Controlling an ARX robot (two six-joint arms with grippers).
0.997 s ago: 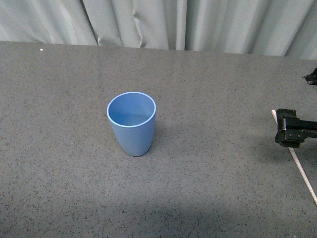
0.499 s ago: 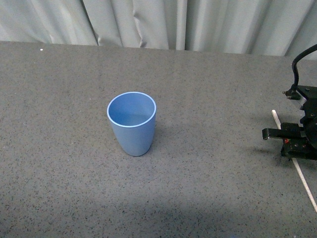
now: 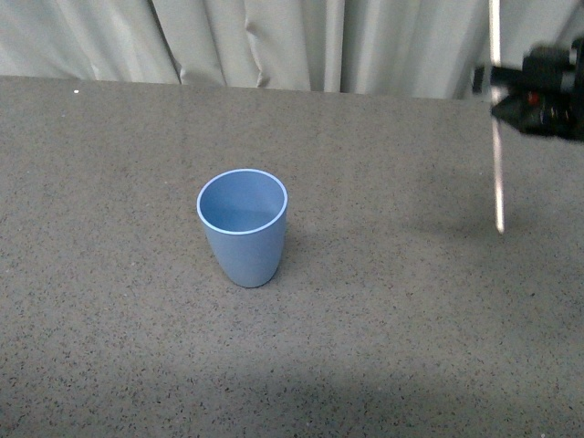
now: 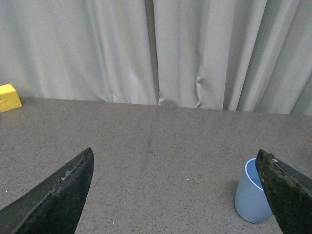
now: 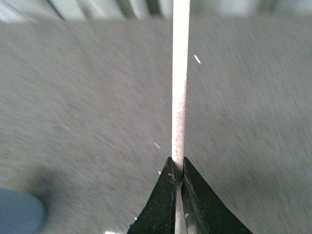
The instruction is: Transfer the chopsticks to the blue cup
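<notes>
The blue cup (image 3: 243, 228) stands upright and empty in the middle of the grey table (image 3: 383, 328). My right gripper (image 3: 497, 88) is at the upper right, high above the table, shut on the chopsticks (image 3: 497, 173), a thin pale stick that hangs nearly upright, its lower end in the air. In the right wrist view the stick (image 5: 179, 87) is pinched between the black fingers (image 5: 163, 200), and the cup's edge (image 5: 19, 214) shows in a corner. My left gripper (image 4: 175, 190) is open and empty; the cup (image 4: 251, 195) stands beside one finger.
Pale curtains (image 3: 301, 41) hang along the table's far edge. A yellow block (image 4: 9, 96) lies by the curtain in the left wrist view.
My right gripper has lifted the chopstick off the table at the right, risen to the upper right, and the stick has swung from lying flat to nearly upright.
</notes>
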